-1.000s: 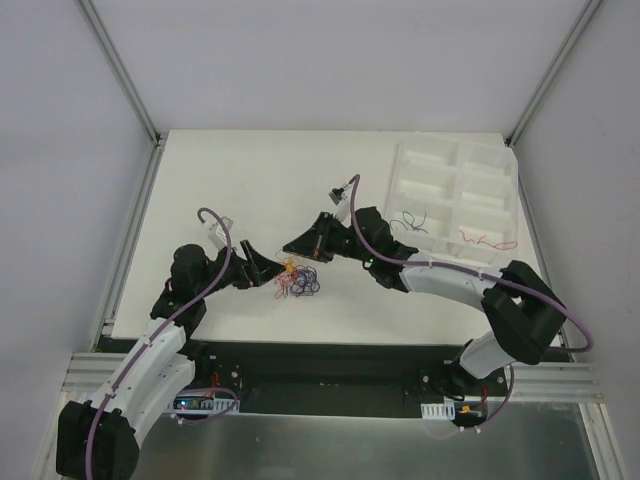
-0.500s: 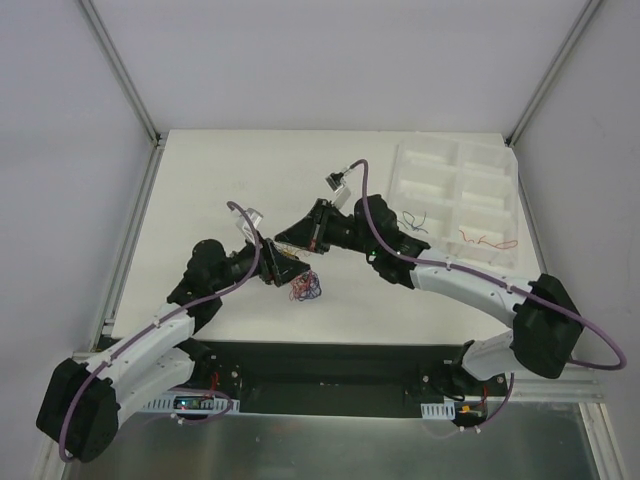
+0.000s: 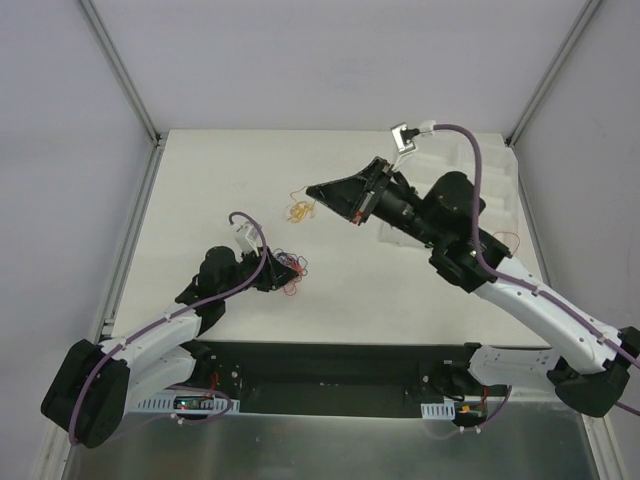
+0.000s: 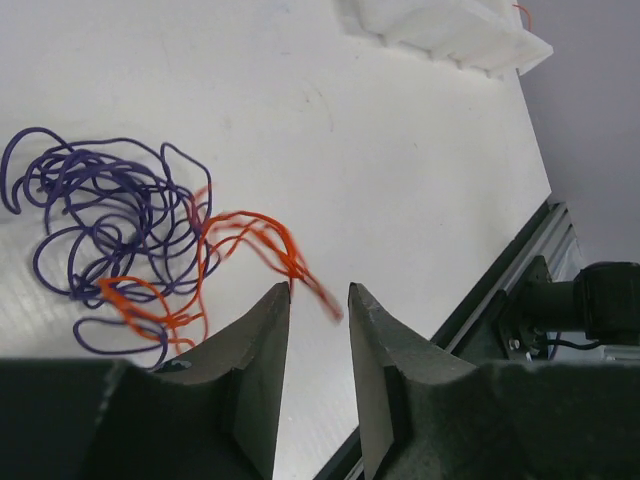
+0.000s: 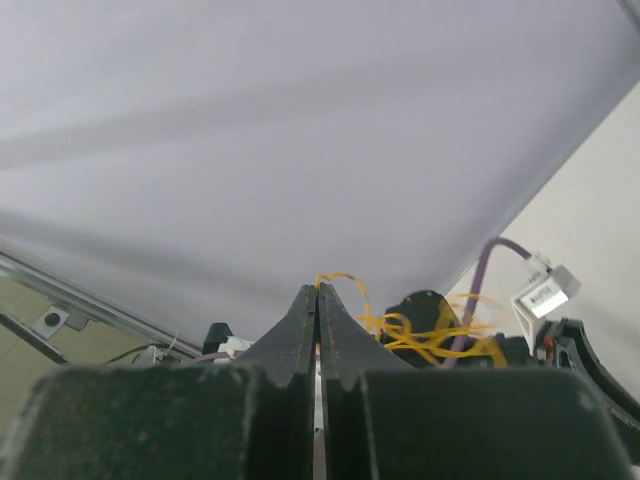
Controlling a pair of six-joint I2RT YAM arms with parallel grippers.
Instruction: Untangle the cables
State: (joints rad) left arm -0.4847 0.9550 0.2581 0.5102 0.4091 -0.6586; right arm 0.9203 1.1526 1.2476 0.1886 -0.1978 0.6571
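A small knot of purple and orange-red cables lies on the white table just in front of my left gripper. In the left wrist view the purple tangle sits left of the jaws, and an orange-red strand runs from it to the tips of my left gripper, which stand a narrow gap apart. My right gripper is lifted above the table, shut on a curly yellow cable that dangles below it. The right wrist view shows that yellow cable pinched at my right gripper.
A white compartmented tray stands at the back right, partly behind the right arm, with a thin red wire in it. Its corner shows in the left wrist view. The table's near edge with a black rail is close to the left gripper.
My right gripper rose and swung back with the yellow cable, pulling it out of the knot. The left gripper moved forward onto the remaining knot and its jaws narrowed.
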